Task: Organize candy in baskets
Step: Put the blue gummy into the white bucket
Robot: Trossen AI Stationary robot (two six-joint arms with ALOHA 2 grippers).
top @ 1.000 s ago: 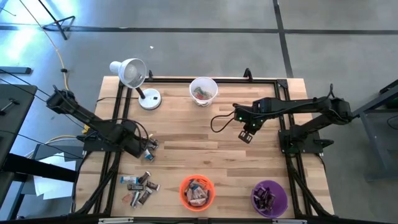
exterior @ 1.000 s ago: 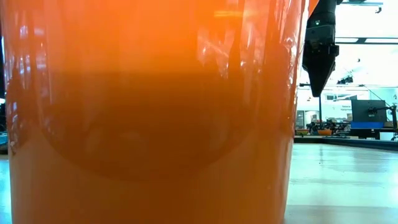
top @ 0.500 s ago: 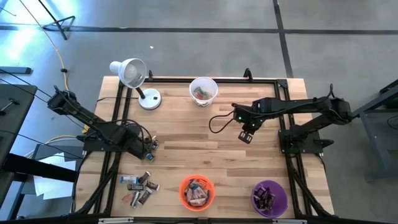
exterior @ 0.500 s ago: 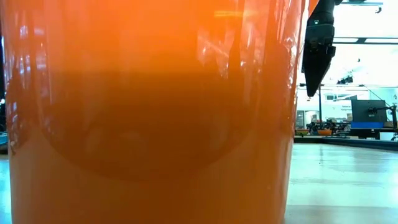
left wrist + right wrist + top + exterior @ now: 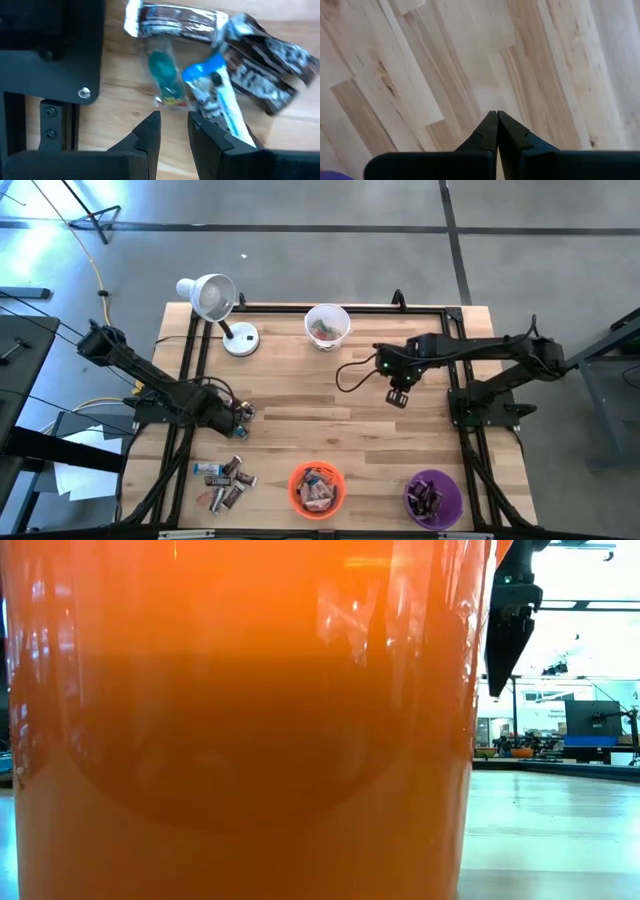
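Note:
My left gripper (image 5: 233, 420) is low over a small cluster of candy (image 5: 243, 412) at the table's left. Its fingers stand slightly open (image 5: 174, 120) just short of a teal-wrapped piece (image 5: 167, 82), a blue-white bar (image 5: 215, 97) and dark brown bars (image 5: 175, 20); it holds nothing. My right gripper (image 5: 398, 395) hangs shut and empty above bare wood right of the table's middle (image 5: 496, 117), and also shows in the low view (image 5: 503, 650). The white basket (image 5: 327, 326), orange basket (image 5: 317, 488) and purple basket (image 5: 433, 498) each hold candy.
A second pile of loose candy (image 5: 225, 480) lies near the front left. A white desk lamp (image 5: 215, 305) stands at the far left. The orange basket's wall (image 5: 240, 720) fills most of the low view. Bare wood lies between the two grippers.
My right gripper has shifted slightly and tipped a little above the table, staying shut. My left gripper has come down a little by the candy cluster.

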